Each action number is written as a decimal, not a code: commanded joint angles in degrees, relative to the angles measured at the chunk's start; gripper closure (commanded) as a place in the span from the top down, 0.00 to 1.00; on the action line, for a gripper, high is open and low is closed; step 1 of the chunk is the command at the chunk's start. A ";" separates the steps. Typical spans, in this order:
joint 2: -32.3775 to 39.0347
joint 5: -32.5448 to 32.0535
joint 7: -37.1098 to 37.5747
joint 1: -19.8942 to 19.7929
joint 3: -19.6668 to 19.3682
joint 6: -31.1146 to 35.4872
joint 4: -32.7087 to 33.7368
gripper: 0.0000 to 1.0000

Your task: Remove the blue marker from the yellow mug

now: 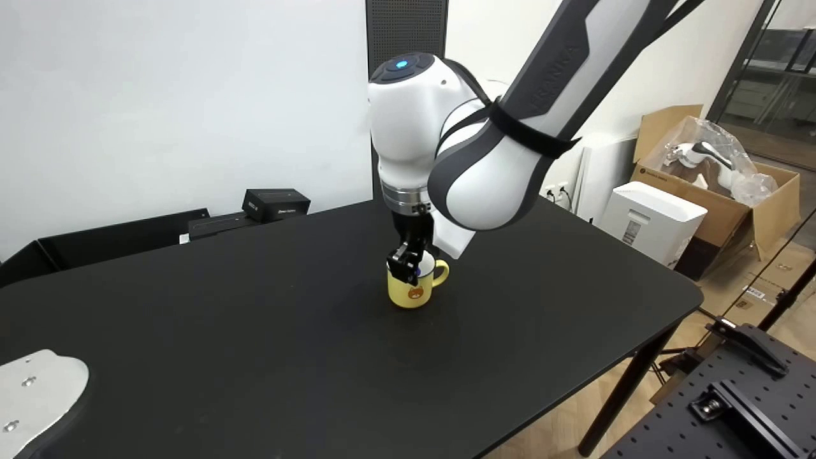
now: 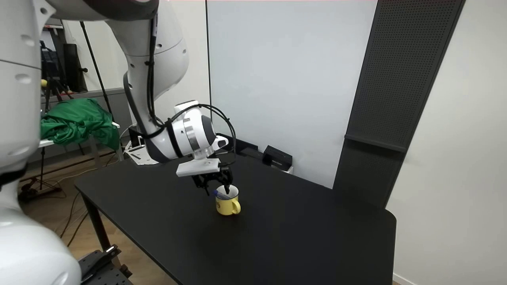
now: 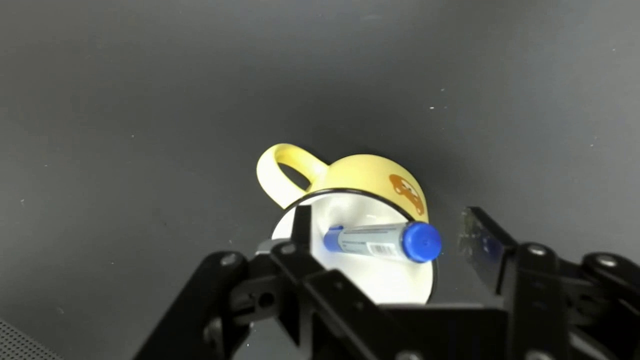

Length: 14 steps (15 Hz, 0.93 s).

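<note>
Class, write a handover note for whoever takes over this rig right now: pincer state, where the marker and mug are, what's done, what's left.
Pincer: open, jaws either side of the marker in the wrist view.
Blue marker: leaning in the mug, one blue end at the rim.
Yellow mug: upright on the black table.
Done: pincer at the mug's mouth.
Left: grip the marker, lift it out, probably set it down.

A black desk (image 1: 255,357) is standing by a white wall (image 1: 185,108); wooden floor (image 1: 548,438) is showing below; an open cardboard box (image 1: 727,218) is sitting nearby.
</note>
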 commanded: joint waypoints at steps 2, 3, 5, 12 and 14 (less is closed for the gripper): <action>1.54 0.44 0.91 4.66 -4.49 -1.02 2.22 0.39; 1.59 0.43 0.88 5.20 -4.98 -0.99 2.29 0.33; 1.43 0.57 0.72 5.96 -5.63 -0.78 2.19 0.19; -2.30 2.55 -0.46 6.07 -5.81 -0.36 -0.17 0.06; -4.84 4.51 -0.94 5.78 -5.61 -1.08 -1.39 0.06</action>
